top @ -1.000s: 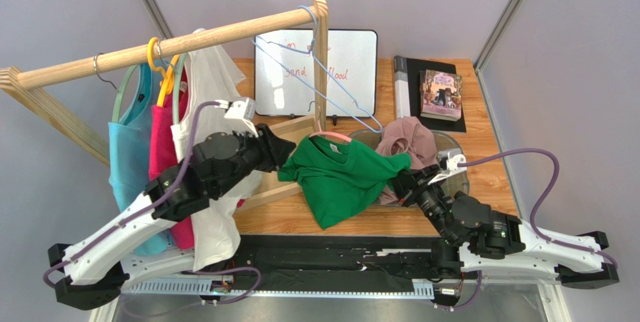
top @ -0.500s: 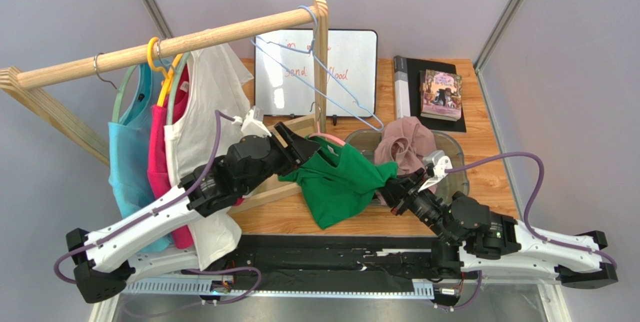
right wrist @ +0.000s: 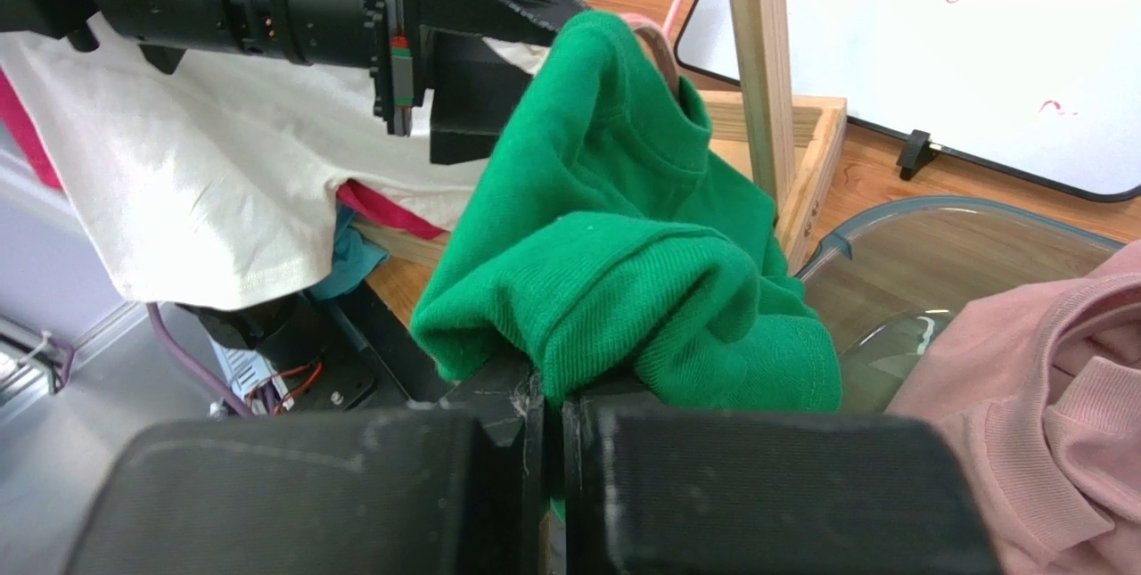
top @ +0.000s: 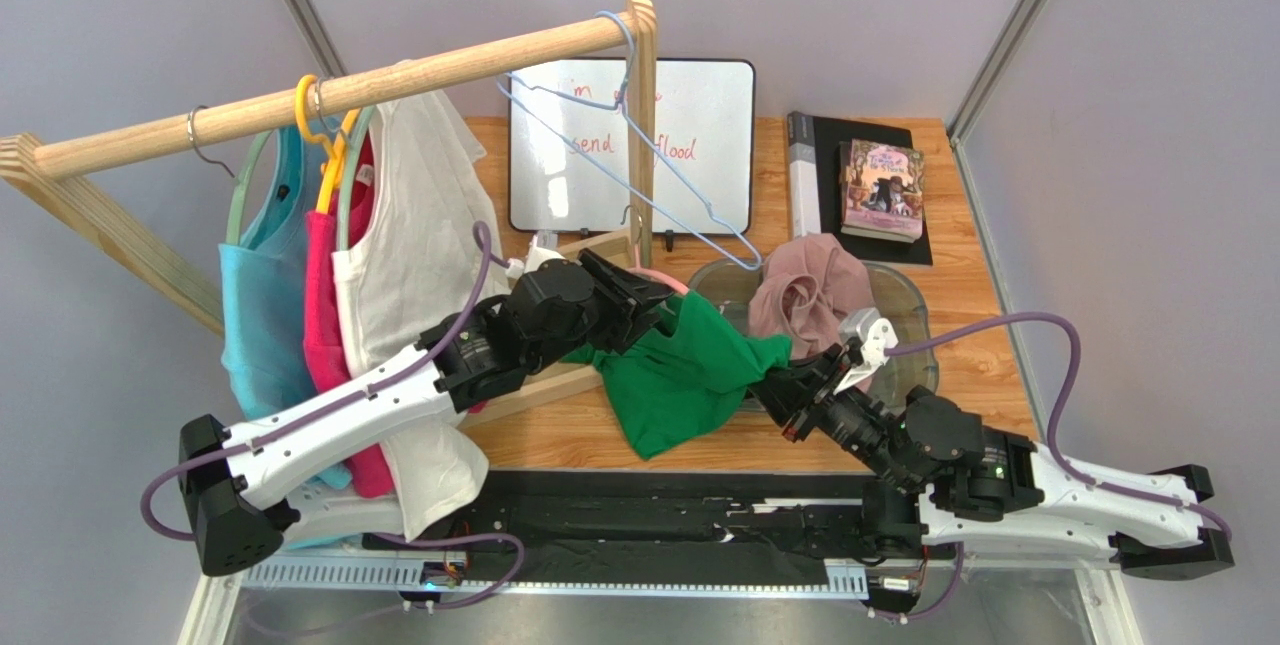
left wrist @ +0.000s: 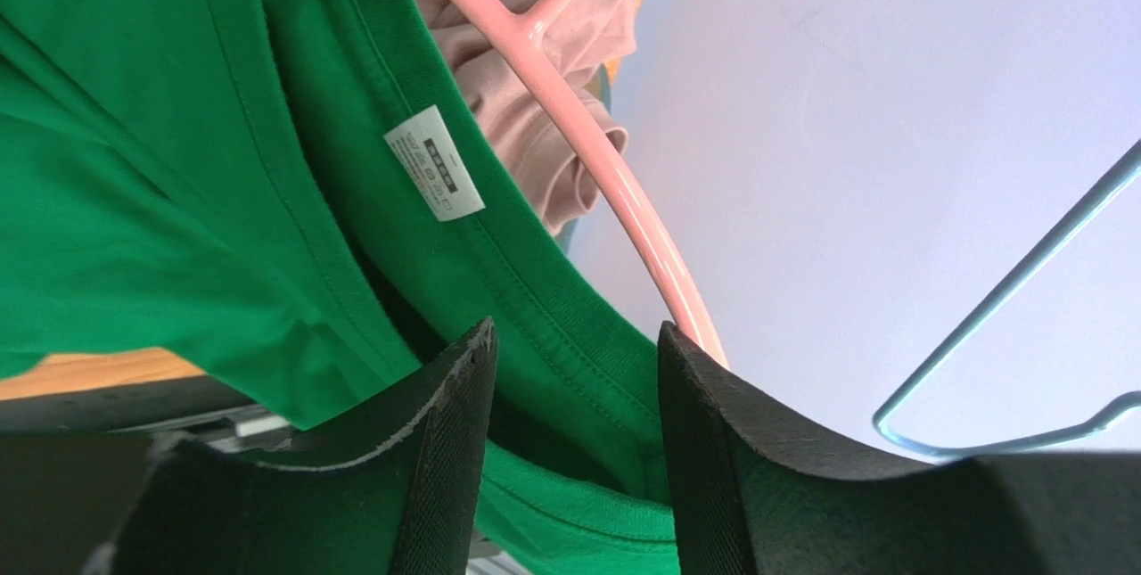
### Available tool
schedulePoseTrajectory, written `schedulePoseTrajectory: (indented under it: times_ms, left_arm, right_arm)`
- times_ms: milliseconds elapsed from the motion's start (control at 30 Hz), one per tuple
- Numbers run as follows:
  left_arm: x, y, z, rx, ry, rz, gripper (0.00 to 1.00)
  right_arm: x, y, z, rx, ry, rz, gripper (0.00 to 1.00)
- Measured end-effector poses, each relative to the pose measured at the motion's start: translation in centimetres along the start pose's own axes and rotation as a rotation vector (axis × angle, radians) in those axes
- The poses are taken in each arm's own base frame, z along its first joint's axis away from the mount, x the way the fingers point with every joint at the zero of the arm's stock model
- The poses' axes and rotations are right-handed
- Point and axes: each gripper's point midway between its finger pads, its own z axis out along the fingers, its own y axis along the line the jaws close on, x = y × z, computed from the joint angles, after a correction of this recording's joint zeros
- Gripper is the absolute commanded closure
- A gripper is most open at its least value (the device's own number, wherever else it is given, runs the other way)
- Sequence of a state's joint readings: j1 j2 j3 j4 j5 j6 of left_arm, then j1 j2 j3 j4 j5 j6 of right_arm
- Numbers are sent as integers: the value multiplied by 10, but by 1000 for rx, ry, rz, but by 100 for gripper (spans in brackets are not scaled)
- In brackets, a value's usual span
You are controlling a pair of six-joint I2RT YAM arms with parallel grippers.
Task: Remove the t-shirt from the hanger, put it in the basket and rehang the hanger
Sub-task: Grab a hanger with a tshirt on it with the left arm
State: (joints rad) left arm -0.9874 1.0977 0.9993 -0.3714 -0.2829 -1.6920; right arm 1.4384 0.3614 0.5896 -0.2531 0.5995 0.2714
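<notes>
Right gripper (right wrist: 552,395) is clamping shut on a bunched fold of the green t-shirt (right wrist: 616,241), and the fabric is bulging up directly above its fingertips. Left gripper (left wrist: 573,334) is sitting with its fingers parted, straddling the shirt collar. The collar band is running through the gap. The white label (left wrist: 434,181) is lying just beyond the finger at the wrist view's left. The pink hanger (left wrist: 589,147) is coming down along the collar and meeting the tip of the other finger. Can't tell if the pads are touching cloth. From the top, the shirt is spanning between the two grippers. A pink garment (right wrist: 1058,375) is lying in the clear bin (right wrist: 938,221) just past the right fingers. A blue wire hanger (left wrist: 1018,281) is hanging well beyond the left fingers.
</notes>
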Motion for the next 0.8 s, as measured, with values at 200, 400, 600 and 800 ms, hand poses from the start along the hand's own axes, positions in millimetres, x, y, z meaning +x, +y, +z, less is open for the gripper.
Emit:
schedulePoseTrajectory:
  times_ms: [200, 400, 600, 800]
  left_arm:
    - [1, -9, 3, 45, 5, -61, 67]
    - [0, -2, -1, 74, 7, -93, 55]
    - [-7, -13, -14, 124, -4, -115, 41]
    - [-14, -28, -20, 156, -46, -136, 46]
  right_arm:
    - [3, 1, -6, -32, 15, -7, 100]
    - [6, 1, -10, -43, 31, -18, 100]
    - [9, 3, -10, -59, 44, -25, 100]
    - [13, 6, -11, -80, 58, -31, 100]
